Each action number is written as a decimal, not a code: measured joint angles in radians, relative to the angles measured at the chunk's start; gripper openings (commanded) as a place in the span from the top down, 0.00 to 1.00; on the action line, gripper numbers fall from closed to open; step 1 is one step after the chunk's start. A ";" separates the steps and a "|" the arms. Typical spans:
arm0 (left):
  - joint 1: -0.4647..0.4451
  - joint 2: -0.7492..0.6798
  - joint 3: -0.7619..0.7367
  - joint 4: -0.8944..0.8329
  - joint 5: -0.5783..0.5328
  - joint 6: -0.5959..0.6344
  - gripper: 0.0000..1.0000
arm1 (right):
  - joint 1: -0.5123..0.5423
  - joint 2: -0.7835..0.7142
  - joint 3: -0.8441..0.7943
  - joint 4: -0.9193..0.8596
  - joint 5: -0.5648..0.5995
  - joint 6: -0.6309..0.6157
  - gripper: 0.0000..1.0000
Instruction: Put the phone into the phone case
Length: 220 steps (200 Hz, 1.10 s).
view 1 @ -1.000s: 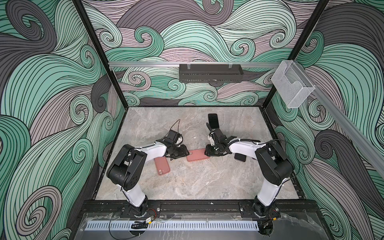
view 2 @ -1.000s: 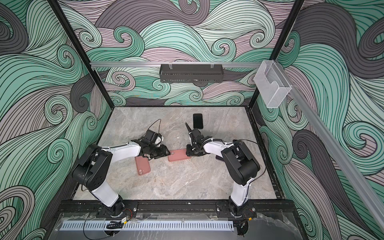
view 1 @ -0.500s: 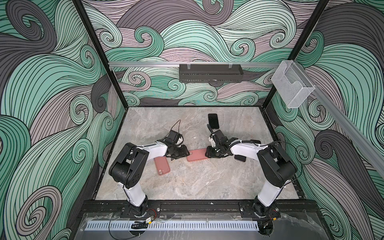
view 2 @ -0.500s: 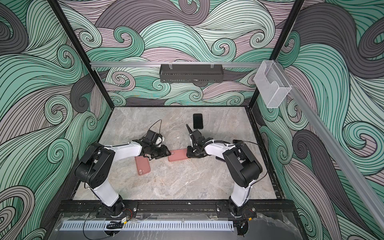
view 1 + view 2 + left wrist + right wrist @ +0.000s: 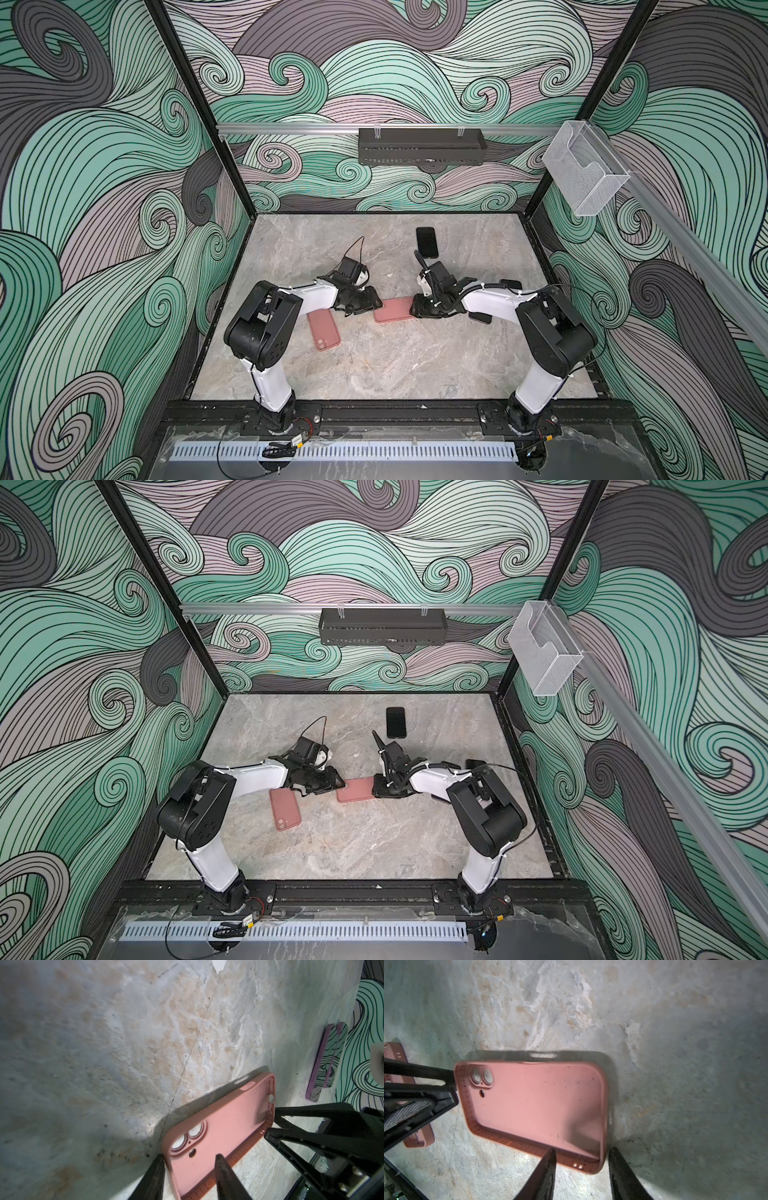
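1. Table [image 5: 374, 365]: grey marble, patterned walls around it.
2. Spare case [image 5: 324, 330]: pink and flat, left of centre. Its far end is hidden under the left arm.
3. Left gripper [image 5: 189, 1155]: low, at the camera-hole corner of the case. One finger is outside the rim and one is over the hollow. Fingers apart; gripping or loose, cannot tell.
4. Case [image 5: 395, 309]: pink, hollow side up. It lies crosswise at mid-table between the two grippers.
5. Right gripper [image 5: 582, 1148]: at the port-hole corner of the case. One finger is just outside the end wall and one is over the long wall. Fingers apart; grip cannot be told.
6. Phone [image 5: 427, 242]: black and flat, behind the right gripper toward the back wall, apart from the case.
7. Slab [image 5: 481, 318]: black, partly under the right arm.
8. Bin [image 5: 582, 174]: white mesh, on the right rail.
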 measured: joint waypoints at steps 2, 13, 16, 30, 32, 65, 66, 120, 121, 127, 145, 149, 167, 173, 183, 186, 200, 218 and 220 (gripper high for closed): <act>0.000 0.002 0.002 0.000 0.000 0.000 0.58 | 0.000 0.000 0.000 0.000 0.000 0.000 0.57; 0.000 0.010 0.013 0.001 0.002 0.001 0.58 | 0.000 0.000 -0.002 0.002 -0.002 0.000 0.57; 0.000 0.013 0.015 0.001 0.003 0.001 0.58 | 0.000 -0.001 -0.002 0.002 -0.003 0.000 0.57; 0.000 0.021 0.024 0.002 0.003 0.002 0.58 | 0.000 -0.003 -0.005 0.003 -0.004 0.000 0.57; 0.000 0.022 0.025 0.001 0.003 0.002 0.58 | 0.000 -0.004 -0.006 0.004 -0.004 0.000 0.57; 0.000 0.027 0.027 0.001 0.006 0.006 0.58 | 0.003 -0.011 -0.015 0.004 -0.005 0.003 0.57; 0.000 0.028 0.027 0.001 0.006 0.006 0.58 | 0.003 -0.011 -0.015 0.004 -0.005 0.003 0.57; 0.000 0.041 0.043 0.003 0.010 0.008 0.58 | 0.005 -0.018 -0.023 0.004 -0.005 0.007 0.57; 0.000 0.041 0.043 0.003 0.010 0.008 0.58 | 0.005 -0.018 -0.023 0.004 -0.005 0.007 0.57; 0.000 0.041 0.044 0.004 0.010 0.008 0.58 | 0.006 -0.020 -0.024 0.004 -0.005 0.007 0.57; 0.000 0.041 0.044 0.004 0.011 0.008 0.58 | 0.006 -0.021 -0.026 0.004 -0.005 0.007 0.56; 0.000 0.041 0.044 0.004 0.011 0.009 0.57 | 0.006 -0.021 -0.026 0.004 -0.005 0.007 0.56; 0.000 0.041 0.044 0.004 0.011 0.010 0.57 | 0.007 -0.021 -0.026 0.004 -0.004 0.007 0.56; 0.000 0.041 0.044 0.004 0.011 0.010 0.55 | 0.008 -0.021 -0.026 0.004 -0.003 0.007 0.55; 0.000 0.041 0.044 0.003 0.011 0.011 0.53 | 0.008 -0.023 -0.026 0.002 -0.003 0.007 0.53; 0.000 0.041 0.044 0.003 0.010 0.011 0.52 | 0.008 -0.023 -0.026 0.001 -0.003 0.008 0.52; 0.000 0.041 0.044 0.002 0.008 0.012 0.48 | 0.010 -0.030 -0.026 -0.010 0.004 0.008 0.43; 0.000 0.041 0.050 -0.003 0.002 0.019 0.42 | 0.009 -0.050 -0.026 -0.032 0.026 0.004 0.31; 0.000 0.041 0.051 -0.003 0.003 0.018 0.41 | 0.009 -0.054 -0.027 -0.034 0.028 0.003 0.30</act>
